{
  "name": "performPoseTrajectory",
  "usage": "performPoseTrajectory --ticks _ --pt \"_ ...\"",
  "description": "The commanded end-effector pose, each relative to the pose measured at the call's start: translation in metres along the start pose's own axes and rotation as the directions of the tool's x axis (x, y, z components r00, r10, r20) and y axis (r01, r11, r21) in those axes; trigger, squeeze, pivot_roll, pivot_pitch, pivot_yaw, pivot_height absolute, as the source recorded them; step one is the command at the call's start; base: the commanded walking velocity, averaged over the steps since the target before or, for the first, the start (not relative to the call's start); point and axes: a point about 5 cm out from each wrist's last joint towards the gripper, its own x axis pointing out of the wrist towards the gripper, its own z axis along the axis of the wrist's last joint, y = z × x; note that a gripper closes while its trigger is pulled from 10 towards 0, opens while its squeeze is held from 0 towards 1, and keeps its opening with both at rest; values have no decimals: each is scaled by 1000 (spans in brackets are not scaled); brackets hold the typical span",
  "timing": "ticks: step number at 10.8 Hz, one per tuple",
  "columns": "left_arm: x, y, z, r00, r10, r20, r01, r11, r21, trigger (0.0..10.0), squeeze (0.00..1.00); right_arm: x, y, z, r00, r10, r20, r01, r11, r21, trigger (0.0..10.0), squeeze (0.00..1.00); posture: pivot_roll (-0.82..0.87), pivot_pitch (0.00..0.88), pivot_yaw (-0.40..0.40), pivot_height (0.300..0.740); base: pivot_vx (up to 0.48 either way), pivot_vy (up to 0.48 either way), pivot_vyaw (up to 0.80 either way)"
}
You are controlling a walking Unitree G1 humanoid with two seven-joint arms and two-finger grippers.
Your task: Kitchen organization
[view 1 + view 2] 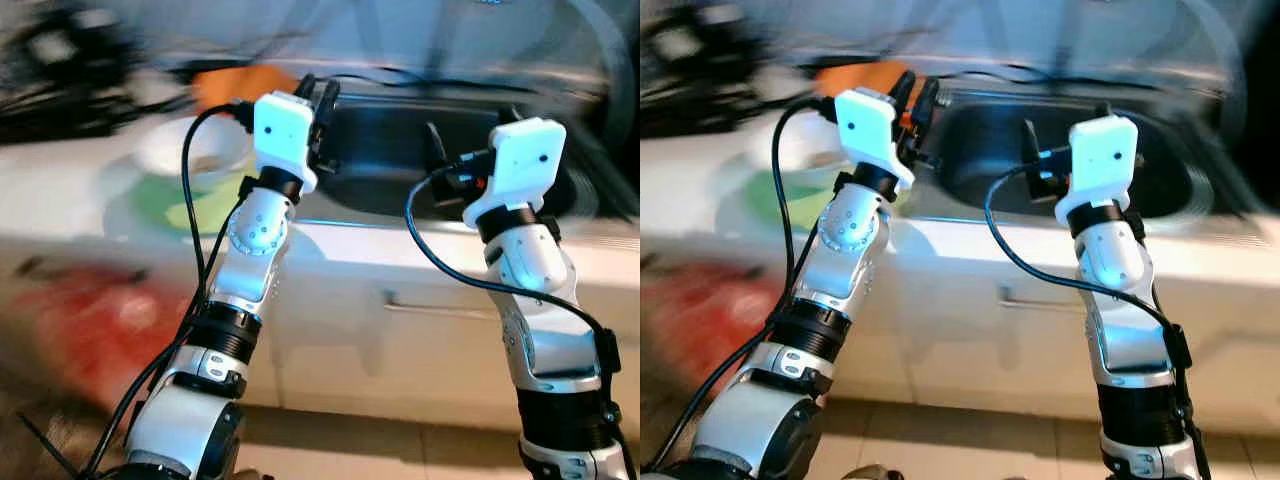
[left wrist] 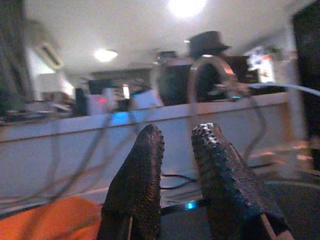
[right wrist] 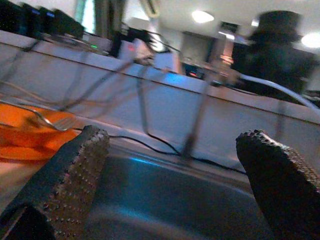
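At the far left of my view the white bench (image 1: 60, 190) carries a blurred stack: a pale bowl (image 1: 190, 150) sitting on a green plate (image 1: 165, 205), with something orange (image 1: 235, 85) just behind them near the back edge. The head views are smeared, so I cannot make out finer detail there, and a red blur (image 1: 90, 320) shows low down in front of the bench. My left arm rises beside the plate, and my left tool (image 1: 320, 105) reaches up over the left rim of the dark sink (image 1: 390, 150). In the left wrist view its fingers (image 2: 140, 180) stand close together with only a thin gap between them, and they hold nothing; the orange thing (image 2: 45, 220) lies below them and a curved tap (image 2: 212, 75) stands beyond. Further right, my right tool (image 1: 440, 165) hangs over the middle of the sink basin. In the right wrist view its fingers (image 3: 70, 175) are spread wide apart and empty, with the dark basin (image 3: 165, 200) under them, an orange plate and a fork (image 3: 50, 121) off to one side, and a wire rack (image 3: 145, 95) against the white back wall. Below the sink a white drawer front with a bar handle (image 1: 440, 310) faces me.
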Motion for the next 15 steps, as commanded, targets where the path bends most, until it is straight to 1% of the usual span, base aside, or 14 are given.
performPoseTrajectory --ticks 1,2,4,5,6,7,9,10,12,13,14,15 --pt "-4 -1 -6 1000 -2 -29 2 1000 -4 0 0 -2 -3 -1 1000 -17 -9 17 1000 -6 10000 0 -27 23 23 740 0 0 -800" --pt "-8 0 -11 999 -1 -53 0 1000 -6 0 0 -2 -4 -1 1000 -15 -11 15 1000 -10 10000 0 -27 21 22 740 0 0 -800" --pt "-9 0 -14 998 1 -62 -2 1000 -4 0 0 -2 -4 -1 1000 -12 -18 12 1000 -12 10000 0 -27 20 23 740 0 0 -800" --pt "-10 0 -17 997 7 -79 -7 1000 4 0 0 -3 -2 -2 1000 0 -23 -1 1000 -16 10000 0 -29 21 24 740 0 0 -488" --pt "-11 0 -18 996 8 -86 -7 1000 4 0 0 -3 -1 -2 1000 10 -21 -10 1000 -18 10000 0 -31 21 24 740 0 0 0" --pt "-13 0 -21 995 10 -96 -9 1000 4 0 0 -4 0 -4 999 17 -41 -17 1000 12 10000 0 -31 25 24 740 0 0 0" --pt "-16 3 -28 992 19 -128 -18 1000 9 0 0 -5 8 -15 987 70 -148 -56 994 95 10000 0 -34 34 21 740 0 0 0" --pt "-17 5 -31 989 28 -144 -26 1000 15 0 0 -7 14 -22 964 143 -224 -104 978 179 10000 0 -36 41 19 740 0 0 0" --pt "-20 6 -38 984 31 -175 -29 999 17 0 0 -11 20 -26 943 205 -261 -148 964 221 10000 0 -42 49 17 740 0 0 0" --pt "-25 5 -45 978 35 -206 -33 999 11 0 0 -18 31 -26 911 297 -287 -224 939 261 10000 0 -50 55 18 740 0 0 0" --pt "-26 5 -47 977 33 -211 -31 999 11 0 0 -20 34 -25 899 327 -291 -243 926 290 10000 0 -54 58 18 740 0 0 0" --pt "-28 2 -52 971 26 -240 -25 1000 5 118 0 -26 43 -20 865 411 -287 -308 887 343 10000 0 -62 63 20 740 0 0 0"
